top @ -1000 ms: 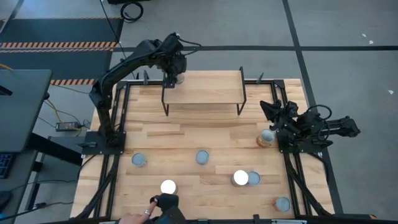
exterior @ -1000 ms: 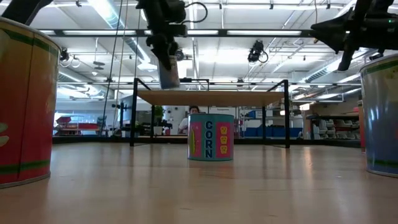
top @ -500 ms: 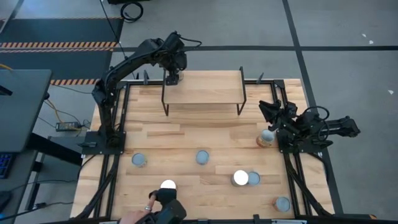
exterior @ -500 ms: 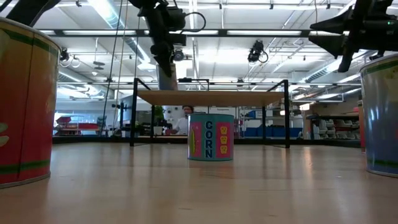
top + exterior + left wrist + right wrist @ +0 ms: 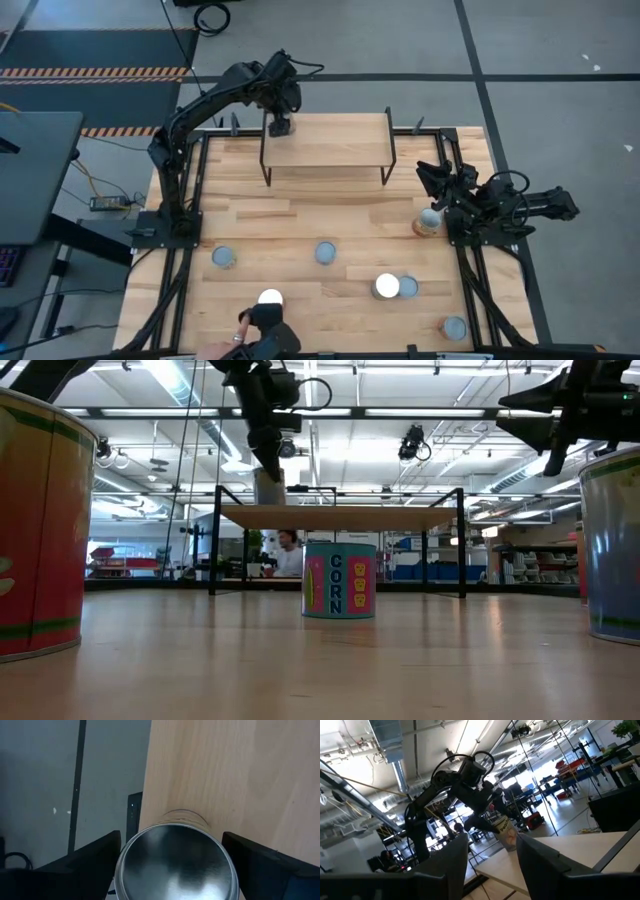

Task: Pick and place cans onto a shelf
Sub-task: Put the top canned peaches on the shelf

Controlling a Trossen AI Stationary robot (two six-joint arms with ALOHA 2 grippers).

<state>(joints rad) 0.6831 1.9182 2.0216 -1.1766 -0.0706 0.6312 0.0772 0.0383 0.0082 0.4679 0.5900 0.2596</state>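
A slatted wooden tabletop [image 5: 300, 215] lies under me, with a bright hall of ceiling lights and racks beyond it in the low view. At the far edge stands the shelf [image 5: 325, 140], a pale board on thin black legs.

My left gripper [image 5: 279, 122] hangs over the shelf's far left corner. Its fingers [image 5: 95, 857] stand apart, one on each side of a can [image 5: 176, 857] with a silver top that sits upright on the shelf board right between them; gaps show on both sides, so I am not clamping it.

My right gripper [image 5: 432, 181] waits at the table's right edge, raised above the wood, fingers [image 5: 445, 865] a little apart with nothing between them. Just below it a can with an orange side [image 5: 428, 220] stands on the tabletop.

The other cans are well away from both sets of fingers: a bluish-topped one [image 5: 224, 257] near the left, the "CORN" can [image 5: 339, 580] in the middle, a white-topped one [image 5: 387, 286] touching a grey one [image 5: 408, 286], one [image 5: 454, 327] near the front right corner. At the front edge a person's bare hand [image 5: 264, 322] holds a black object by a white-topped can [image 5: 270, 298].
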